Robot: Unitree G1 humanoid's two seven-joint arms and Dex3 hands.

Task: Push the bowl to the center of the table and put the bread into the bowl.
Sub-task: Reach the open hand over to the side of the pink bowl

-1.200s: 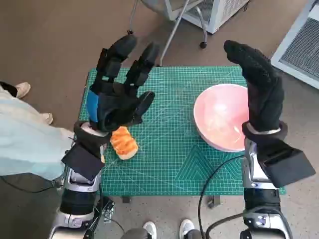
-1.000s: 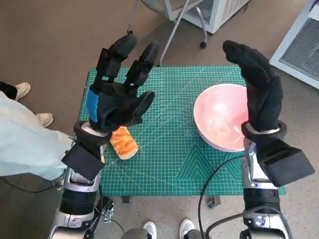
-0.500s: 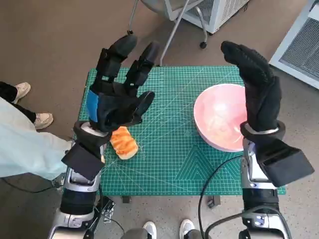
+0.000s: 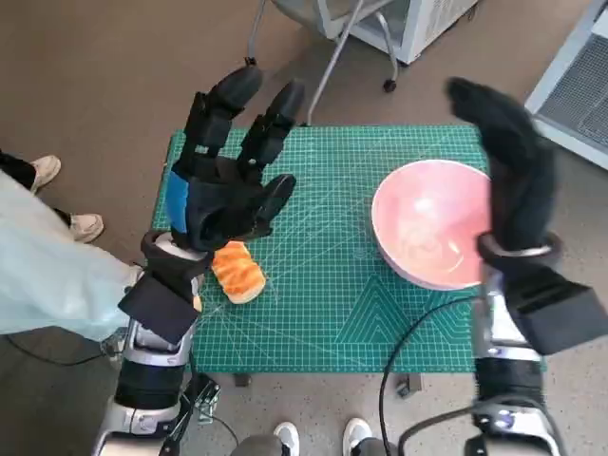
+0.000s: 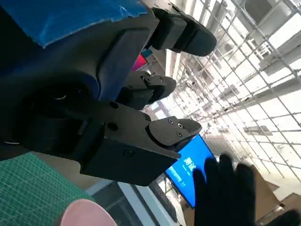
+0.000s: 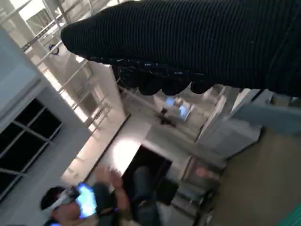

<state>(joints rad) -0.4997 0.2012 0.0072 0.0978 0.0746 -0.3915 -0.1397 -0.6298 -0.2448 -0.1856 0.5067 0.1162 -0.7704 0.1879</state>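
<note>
My table's got a green cutting mat on it, a person's pale sleeve sits at 9 o'clock, white shoes at 6, and white cabinets around 1.

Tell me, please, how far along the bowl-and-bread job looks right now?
Nothing looks finished. The pink bowl sits toward the table's right side, empty. The right hand hangs raised beside its outer rim, seemingly poised to push. The bread lies on the mat below the raised, empty left hand.
</note>
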